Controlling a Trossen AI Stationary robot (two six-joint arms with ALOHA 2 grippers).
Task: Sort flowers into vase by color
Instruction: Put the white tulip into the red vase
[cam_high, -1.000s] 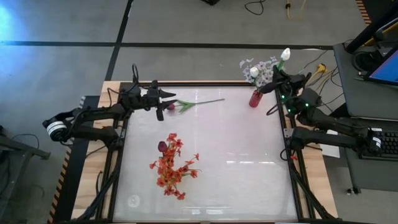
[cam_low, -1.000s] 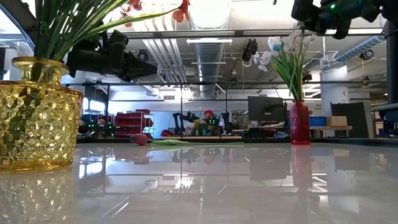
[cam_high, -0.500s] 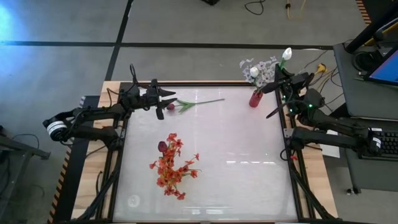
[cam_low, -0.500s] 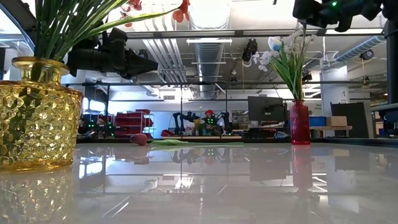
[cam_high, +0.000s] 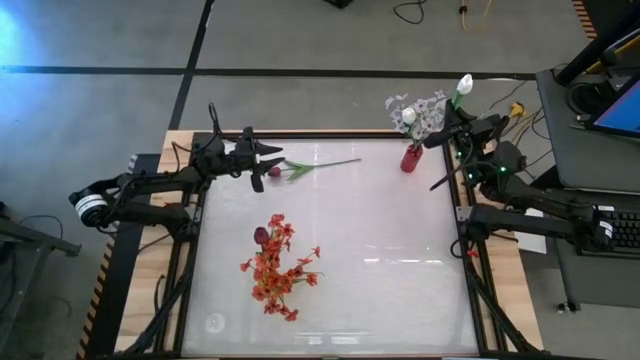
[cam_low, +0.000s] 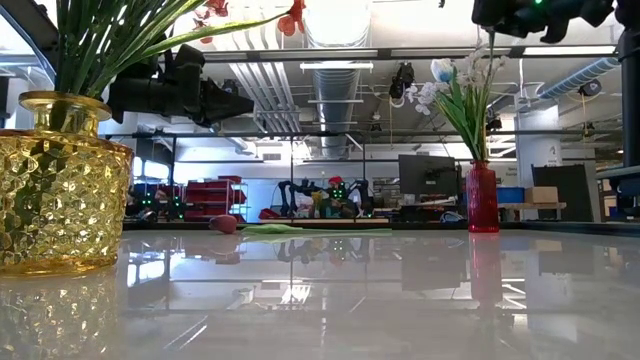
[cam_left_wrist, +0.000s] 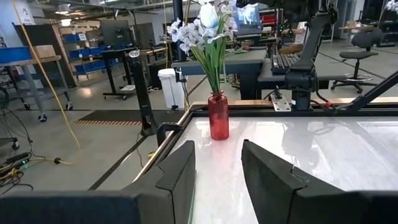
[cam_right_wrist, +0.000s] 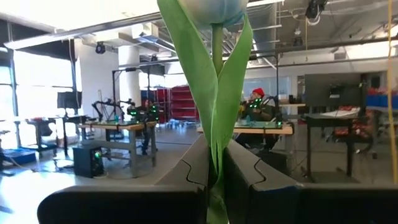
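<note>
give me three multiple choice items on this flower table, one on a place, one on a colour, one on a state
1. Where does the small red glass vase stand?
A. far right corner
B. table centre
C. near left corner
2. What colour is the textured glass vase close to the low camera?
A. blue
B. yellow
C. black
3. What are the right gripper jaws doing?
A. open, empty
B. shut on the white tulip bud's green stem
C. shut on a vase

A: high view shows it there.
B: low view shows amber-yellow glass.
B: right wrist view shows the stem pinched.

the left gripper (cam_high: 262, 163) hovers with fingers parted, while the right gripper (cam_high: 455, 118) has fingers clamped together.
</note>
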